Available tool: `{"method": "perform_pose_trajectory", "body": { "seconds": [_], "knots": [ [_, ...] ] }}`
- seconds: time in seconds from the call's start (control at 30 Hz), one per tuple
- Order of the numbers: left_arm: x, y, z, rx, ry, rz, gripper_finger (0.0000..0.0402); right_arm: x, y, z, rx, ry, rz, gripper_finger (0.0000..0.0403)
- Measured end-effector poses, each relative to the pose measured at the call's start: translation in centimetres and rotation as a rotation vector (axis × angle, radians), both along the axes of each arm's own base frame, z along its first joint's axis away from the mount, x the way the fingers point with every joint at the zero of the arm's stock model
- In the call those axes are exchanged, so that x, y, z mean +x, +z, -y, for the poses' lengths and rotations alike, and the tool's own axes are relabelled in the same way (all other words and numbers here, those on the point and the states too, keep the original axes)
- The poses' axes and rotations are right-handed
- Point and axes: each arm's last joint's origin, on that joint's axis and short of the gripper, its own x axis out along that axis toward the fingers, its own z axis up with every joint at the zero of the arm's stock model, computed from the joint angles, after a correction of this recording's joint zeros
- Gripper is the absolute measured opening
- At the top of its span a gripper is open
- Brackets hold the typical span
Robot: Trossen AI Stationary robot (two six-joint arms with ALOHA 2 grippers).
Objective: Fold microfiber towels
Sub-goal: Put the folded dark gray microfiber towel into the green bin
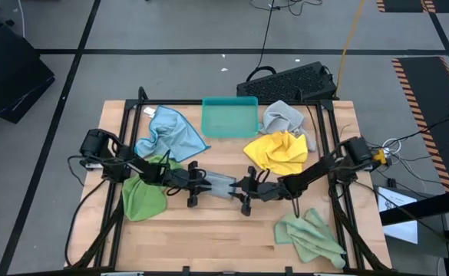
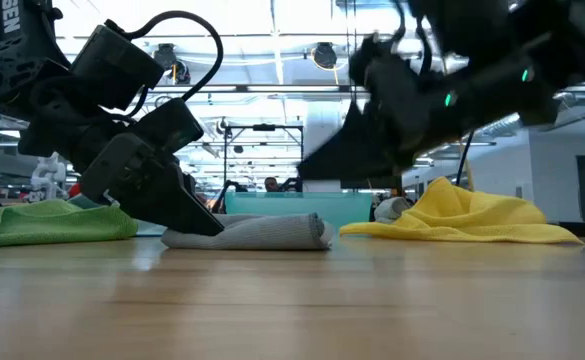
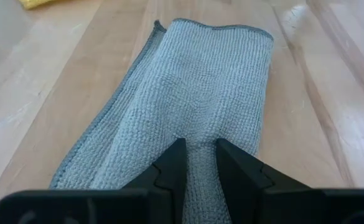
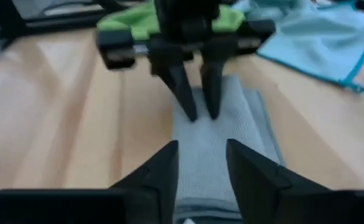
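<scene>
A: Where is the folded grey towel (image 1: pixel 218 185)?
B: Mid-table, a little nearer the front edge than the back, lying as a long narrow strip between the two grippers. In the low view it sits flat on the wooden table (image 1: pixel 232 238), with its layered edge showing.

A: What is the left gripper (image 3: pixel 200 163) doing?
B: It is down on the towel's left end, fingers pinched on a ridge of the grey cloth. The left wrist view shows fabric rising between the two dark tips.

A: And the right gripper (image 4: pixel 201 163)?
B: It is at the towel's opposite end, fingers parted with the cloth lying between and below them. I see no fold caught in them. In the low view it hangs above the tabletop.

A: The other towels?
B: A light blue towel (image 1: pixel 169 132) is crumpled near the back-left corner, with a green towel (image 1: pixel 144 193) by the left edge beneath the left arm. A yellow towel (image 1: pixel 278 151) is bunched right of centre, a second grey towel (image 1: pixel 282 116) just behind it near the back edge. Another green towel (image 1: pixel 310 234) lies near the front-right corner.

A: And the teal tray (image 1: pixel 229 117)?
B: At the middle of the back edge, between the blue and the second grey towel.
</scene>
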Motion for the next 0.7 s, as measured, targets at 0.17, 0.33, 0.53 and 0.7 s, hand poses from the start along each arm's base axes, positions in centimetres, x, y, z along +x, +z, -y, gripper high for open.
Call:
{"method": "perform_pose_trajectory", "body": {
  "seconds": [0.17, 0.33, 0.53, 0.7],
  "knots": [
    [0.0, 0.0, 0.0, -0.012, 0.004, -0.001, 0.0092, -0.7, 1.1, -1.7, -0.015, 0.056, 0.012, 0.0154],
    [0.0, 0.0, 0.0, -0.015, 0.0, -0.002, 0.0092, -1.3, 0.0, -3.3, -0.01, 0.0, 0.006, 0.0155],
    [0.0, 0.0, 0.0, -0.019, 0.001, -0.004, 0.0092, -1.1, -1.5, -4.8, -0.076, -0.015, -0.02, 0.0155],
    [0.0, 0.0, 0.0, -0.02, 0.001, -0.004, 0.0092, 0.4, -2.0, -5.7, -0.196, 0.031, -0.083, 0.0156]
  ]
}}
